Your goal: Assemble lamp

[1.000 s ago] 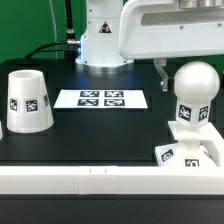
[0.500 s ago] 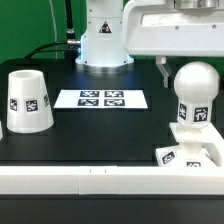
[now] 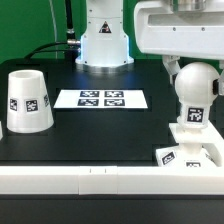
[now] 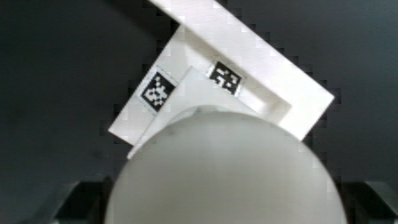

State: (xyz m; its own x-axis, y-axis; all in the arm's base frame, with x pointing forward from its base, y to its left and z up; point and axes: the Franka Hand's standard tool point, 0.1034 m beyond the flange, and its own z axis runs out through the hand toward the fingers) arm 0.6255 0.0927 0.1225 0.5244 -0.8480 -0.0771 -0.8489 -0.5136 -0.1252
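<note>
The ball-shaped bulb [image 3: 196, 88] stands upright on the flat square base [image 3: 192, 152] at the exterior view's right. My gripper [image 3: 195, 68] hangs over the bulb with its jaws on either side of the ball. One dark finger [image 3: 170, 68] shows beside the ball. In the wrist view the bulb [image 4: 222, 165] fills the space between the fingers [image 4: 68, 205], with a dark finger pad against it at each side, and the base [image 4: 240, 85] lies below it. The gripper is closed on the bulb. The tapered shade [image 3: 28, 100] stands alone at the exterior view's left.
The marker board [image 3: 102, 98] lies flat in the middle of the black table. The robot's white pedestal [image 3: 103, 45] stands behind it. A low white wall [image 3: 90, 181] runs along the near edge of the table.
The gripper has turned in place over the bulb, turning the bulb with it. The bulb, base and shade stay where they were.
</note>
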